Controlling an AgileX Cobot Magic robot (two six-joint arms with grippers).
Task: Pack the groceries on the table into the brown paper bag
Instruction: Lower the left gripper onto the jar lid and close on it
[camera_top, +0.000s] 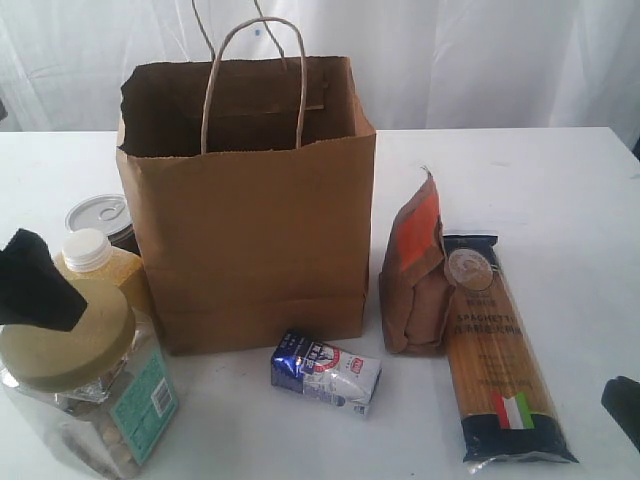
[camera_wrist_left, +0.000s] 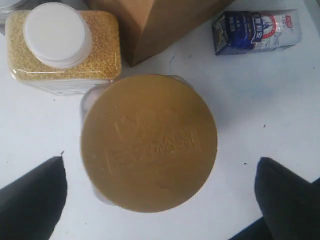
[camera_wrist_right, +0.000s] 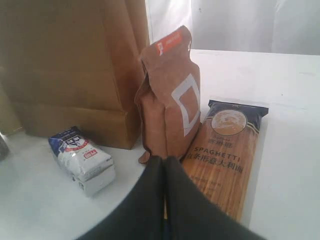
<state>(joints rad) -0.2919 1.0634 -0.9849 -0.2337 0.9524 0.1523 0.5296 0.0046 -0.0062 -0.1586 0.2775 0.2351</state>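
The left gripper (camera_wrist_left: 160, 162) hangs wide open over the jar (camera_wrist_left: 149, 142) at the near left of the table (camera_wrist_left: 250, 100), jaws either side of it, holding nothing. The right gripper (camera_wrist_right: 164, 162) is closed and empty. This looks like the first pick: lower, close on the jar, then lift it right into the bag (camera_top: 250, 220).

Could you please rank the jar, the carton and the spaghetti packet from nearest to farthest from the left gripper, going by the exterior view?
1. tan-lidded jar, directly beneath the left gripper.
2. blue-white carton, front middle.
3. spaghetti packet, far right.
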